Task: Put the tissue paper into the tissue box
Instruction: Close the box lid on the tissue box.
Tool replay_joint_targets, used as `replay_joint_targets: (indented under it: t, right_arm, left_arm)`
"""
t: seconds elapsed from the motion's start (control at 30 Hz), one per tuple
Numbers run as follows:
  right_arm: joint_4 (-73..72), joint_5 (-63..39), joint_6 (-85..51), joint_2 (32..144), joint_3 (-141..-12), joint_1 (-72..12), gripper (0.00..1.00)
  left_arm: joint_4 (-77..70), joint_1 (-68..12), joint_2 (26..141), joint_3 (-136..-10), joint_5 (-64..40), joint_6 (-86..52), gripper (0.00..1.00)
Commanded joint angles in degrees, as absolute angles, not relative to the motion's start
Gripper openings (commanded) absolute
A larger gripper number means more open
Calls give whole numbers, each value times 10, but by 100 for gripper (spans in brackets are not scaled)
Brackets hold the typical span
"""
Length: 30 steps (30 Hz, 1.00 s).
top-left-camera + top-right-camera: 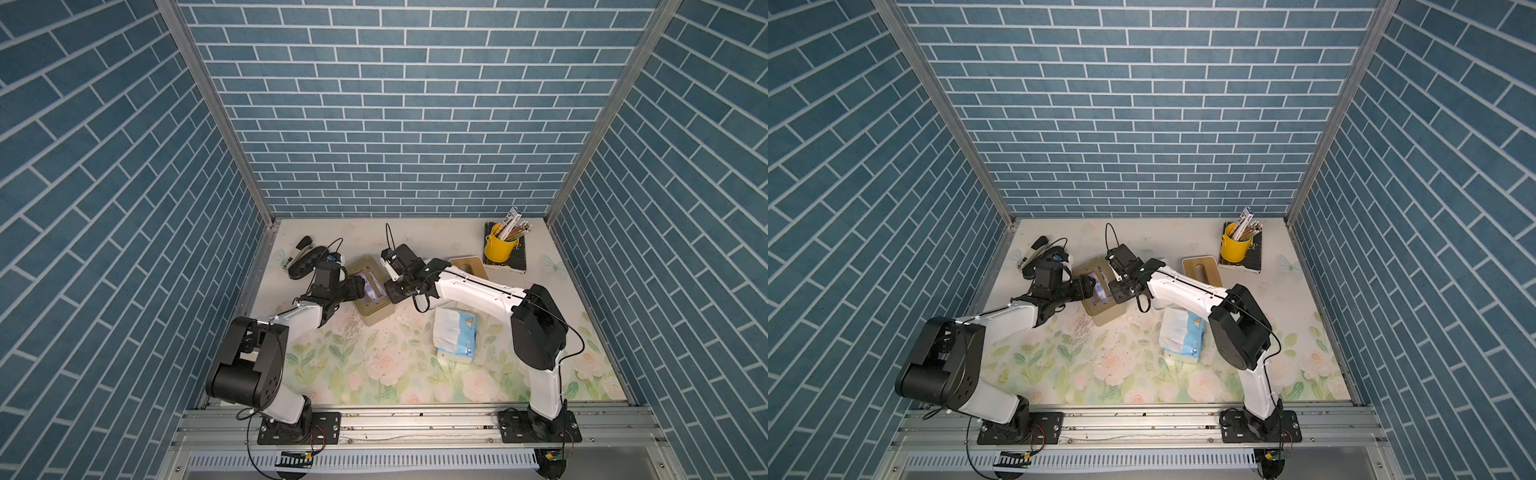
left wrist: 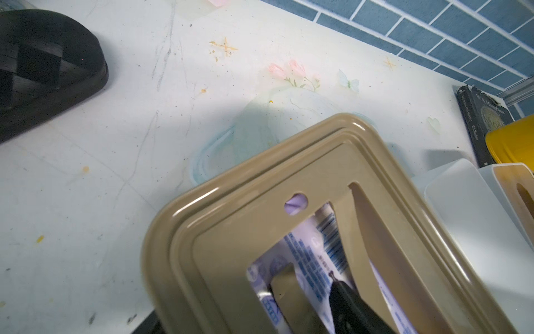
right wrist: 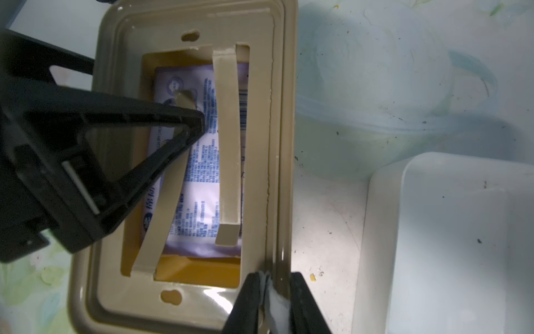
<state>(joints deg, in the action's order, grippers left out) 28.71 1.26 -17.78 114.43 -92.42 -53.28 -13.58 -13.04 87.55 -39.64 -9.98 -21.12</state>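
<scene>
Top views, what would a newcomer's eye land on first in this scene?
Both arms meet over the tan tissue box left of the table's middle. The right gripper pinches its rim, and the left gripper has one finger in the opening, where a purple tissue pack shows. Next, a blue-and-white tissue pack lies loose beside the right arm, and a yellow cup of pencils stands in the far right corner.

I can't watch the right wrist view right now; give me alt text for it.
The right gripper clamps the rim of the tan tissue box, whose open frame shows a lavender tissue pack behind two tan straps. The left gripper reaches one finger into that opening. A white container sits beside the box.
</scene>
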Motion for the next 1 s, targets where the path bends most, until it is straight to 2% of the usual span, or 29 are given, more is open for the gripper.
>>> replay_joint_targets:
  t: [0.0, 0.17, 0.47, 0.63, 0.73, 0.97]
  right_arm:
    - [337, -11, -184, 1209, -875, -556, 22]
    - [351, 1, -184, 1206, -879, -556, 22]
    - [370, 17, -181, 1210, -893, -556, 22]
    - [375, 22, -181, 1207, -888, -556, 22]
    - [378, 25, -181, 1205, -889, -556, 22]
    - [384, 32, -179, 1202, -889, -555, 22]
  left_arm:
    - [-119, -130, 868, -384, -119, -209, 87]
    - [-123, -110, 812, -394, -112, -219, 92]
    - [-62, -9, 734, -418, -103, -213, 83]
    - [-81, 36, 752, -390, -134, -216, 79]
    - [-83, 36, 777, -398, -149, -214, 76]
    - [-95, 32, 814, -410, -212, -212, 74]
